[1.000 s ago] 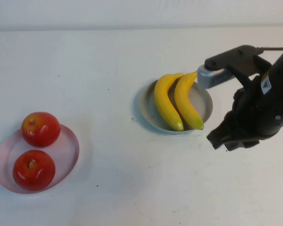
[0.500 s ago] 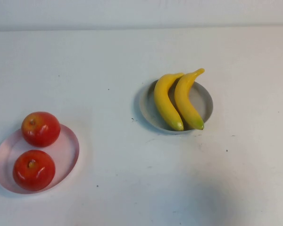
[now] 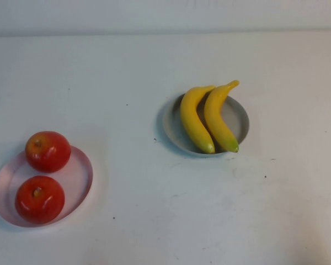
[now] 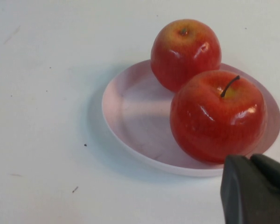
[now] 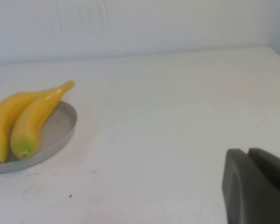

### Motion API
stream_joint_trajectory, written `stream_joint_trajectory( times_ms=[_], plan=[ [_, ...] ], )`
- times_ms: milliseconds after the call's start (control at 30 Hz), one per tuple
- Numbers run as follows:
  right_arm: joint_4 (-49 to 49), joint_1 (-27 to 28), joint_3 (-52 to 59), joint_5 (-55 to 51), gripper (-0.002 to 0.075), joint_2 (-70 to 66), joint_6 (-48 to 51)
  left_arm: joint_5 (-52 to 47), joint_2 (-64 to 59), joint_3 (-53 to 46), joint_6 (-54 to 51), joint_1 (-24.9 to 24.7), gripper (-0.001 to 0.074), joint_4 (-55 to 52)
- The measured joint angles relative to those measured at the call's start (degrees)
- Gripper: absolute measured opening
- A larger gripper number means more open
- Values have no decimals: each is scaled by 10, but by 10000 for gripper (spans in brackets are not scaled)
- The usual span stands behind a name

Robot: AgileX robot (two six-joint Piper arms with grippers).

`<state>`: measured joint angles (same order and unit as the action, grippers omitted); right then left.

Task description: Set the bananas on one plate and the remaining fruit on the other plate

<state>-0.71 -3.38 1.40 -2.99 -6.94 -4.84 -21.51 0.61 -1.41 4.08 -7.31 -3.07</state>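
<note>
Two yellow bananas (image 3: 209,118) lie side by side on the grey plate (image 3: 238,118) right of centre; they also show in the right wrist view (image 5: 23,121) on the grey plate (image 5: 56,133). Two red apples (image 3: 44,176) sit on the pale pink plate (image 3: 77,176) at the front left; the left wrist view shows the apples (image 4: 210,107) on the pink plate (image 4: 130,116). My left gripper (image 4: 249,161) is shut and empty, close beside the pink plate. My right gripper (image 5: 247,154) is shut and empty, well off from the grey plate. Neither arm shows in the high view.
The white table (image 3: 127,72) runs to a pale back wall (image 3: 154,14). A few small dark specks mark the surface.
The right arm, which stood beside the grey plate a second ago, has drawn back out of the high view. The fruit and plates have not moved.
</note>
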Motion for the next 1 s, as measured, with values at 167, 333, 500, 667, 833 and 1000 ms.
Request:
stream_joint_trajectory(
  times_ms=[167, 333, 500, 667, 833, 1000],
  plan=[
    [0, 0, 0, -79, -15, 69, 0, 0, 0, 0, 0, 0, -2, 0],
    [0, 0, 0, -139, -15, 73, 1, 0, 1, 0, 0, 0, -2, 0],
    [0, 0, 0, -167, -15, 73, 1, 0, 1, 0, 0, 0, -2, 0],
    [0, 0, 0, -167, -16, 73, 2, 0, 1, 0, 0, 0, -2, 0],
    [0, 0, 0, -167, -15, 73, 2, 0, 1, 0, 0, 0, -2, 0],
    [0, 0, 1, -167, -15, 73, 2, 0, 1, 0, 0, 0, -2, 0]
  ],
)
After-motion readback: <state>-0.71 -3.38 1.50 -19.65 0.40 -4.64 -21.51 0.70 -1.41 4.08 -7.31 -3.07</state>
